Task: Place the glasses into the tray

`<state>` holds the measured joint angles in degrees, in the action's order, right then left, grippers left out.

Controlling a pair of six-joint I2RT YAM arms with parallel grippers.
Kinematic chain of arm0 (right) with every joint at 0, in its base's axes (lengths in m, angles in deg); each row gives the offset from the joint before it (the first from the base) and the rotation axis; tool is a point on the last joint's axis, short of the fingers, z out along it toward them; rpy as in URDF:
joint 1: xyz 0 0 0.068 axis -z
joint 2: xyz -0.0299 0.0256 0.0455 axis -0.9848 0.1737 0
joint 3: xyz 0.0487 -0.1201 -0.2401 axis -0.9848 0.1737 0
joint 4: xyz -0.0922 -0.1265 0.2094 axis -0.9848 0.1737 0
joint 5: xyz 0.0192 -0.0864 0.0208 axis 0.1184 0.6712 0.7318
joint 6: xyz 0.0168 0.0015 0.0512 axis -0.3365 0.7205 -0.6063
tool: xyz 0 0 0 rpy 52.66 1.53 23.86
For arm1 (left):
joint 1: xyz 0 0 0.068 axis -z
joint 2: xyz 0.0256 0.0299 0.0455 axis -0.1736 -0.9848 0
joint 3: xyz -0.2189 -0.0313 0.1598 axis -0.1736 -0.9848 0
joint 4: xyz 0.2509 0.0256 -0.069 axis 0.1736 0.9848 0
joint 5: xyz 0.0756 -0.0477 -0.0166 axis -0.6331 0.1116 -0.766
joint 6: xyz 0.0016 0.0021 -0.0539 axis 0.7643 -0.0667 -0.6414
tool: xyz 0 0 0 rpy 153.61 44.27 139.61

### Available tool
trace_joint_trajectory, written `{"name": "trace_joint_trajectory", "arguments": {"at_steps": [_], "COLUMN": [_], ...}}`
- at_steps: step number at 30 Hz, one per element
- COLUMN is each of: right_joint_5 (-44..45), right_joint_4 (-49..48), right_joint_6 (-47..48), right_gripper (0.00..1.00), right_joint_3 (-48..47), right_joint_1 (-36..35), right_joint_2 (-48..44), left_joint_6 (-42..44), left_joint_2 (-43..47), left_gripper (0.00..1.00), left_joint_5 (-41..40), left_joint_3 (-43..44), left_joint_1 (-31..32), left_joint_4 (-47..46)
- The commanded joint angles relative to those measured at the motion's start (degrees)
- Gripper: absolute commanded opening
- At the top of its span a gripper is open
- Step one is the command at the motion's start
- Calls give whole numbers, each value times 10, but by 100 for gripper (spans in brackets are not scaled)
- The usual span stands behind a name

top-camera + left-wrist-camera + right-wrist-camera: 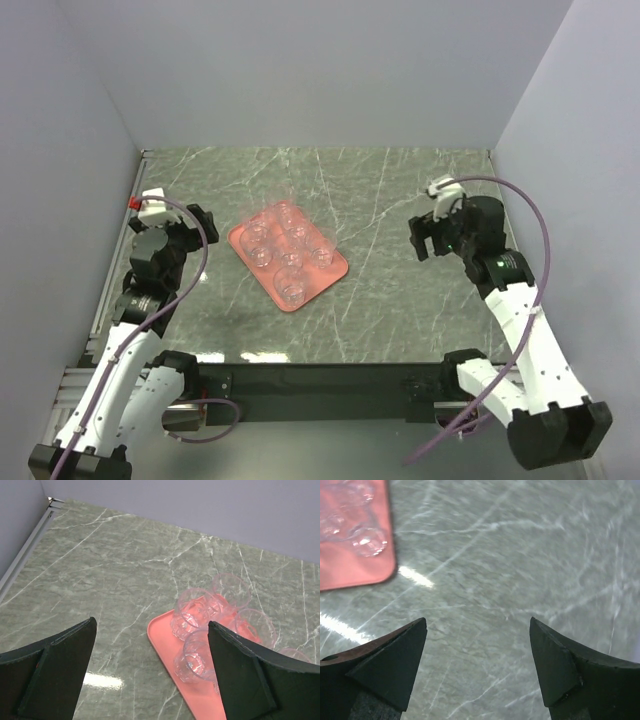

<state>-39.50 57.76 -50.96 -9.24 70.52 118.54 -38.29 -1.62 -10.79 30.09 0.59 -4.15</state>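
Your left gripper (150, 630): jaws wide apart, nothing held, hangs near left edge of table (400, 220). Your right gripper (477, 622): jaws spread wide, empty, near right edge. Glasses (291, 260) stand upright inside tray (338, 268), left of table centre.

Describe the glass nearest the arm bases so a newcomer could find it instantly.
On the green marbled table, left of centre, lies a salmon-pink tray holding clear glasses. The nearest glass stands alone at the tray's near corner, while the others cluster farther back.
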Motion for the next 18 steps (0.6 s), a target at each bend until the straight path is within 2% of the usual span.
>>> {"name": "trace_joint_trajectory", "arguments": {"at_steps": [1,7,10,14,18], "right_joint_5": [-35,-85,-95,-109,-89], "right_joint_4": [-56,-74,-81,-99,-119], "right_joint_6": [-60,-90,-102,-116,-146], "right_gripper": [90,91,95,95,98], "right_joint_3": [29,60,64,83,102], "right_joint_1": [79,210,254,291,307], "right_joint_2": [-12,-26,-37,-62,-92], "left_joint_6": [8,9,6,-1,-8], "left_joint_2": [-8,-18,-30,-42,-9], "left_gripper": [99,99,99,99,99], "left_joint_5": [13,38,53,54,43], "left_joint_3": [-2,-6,-3,9,12], "left_joint_1": [1,1,2,2,1], "left_joint_4": [-26,-32,-28,-4,27]}}
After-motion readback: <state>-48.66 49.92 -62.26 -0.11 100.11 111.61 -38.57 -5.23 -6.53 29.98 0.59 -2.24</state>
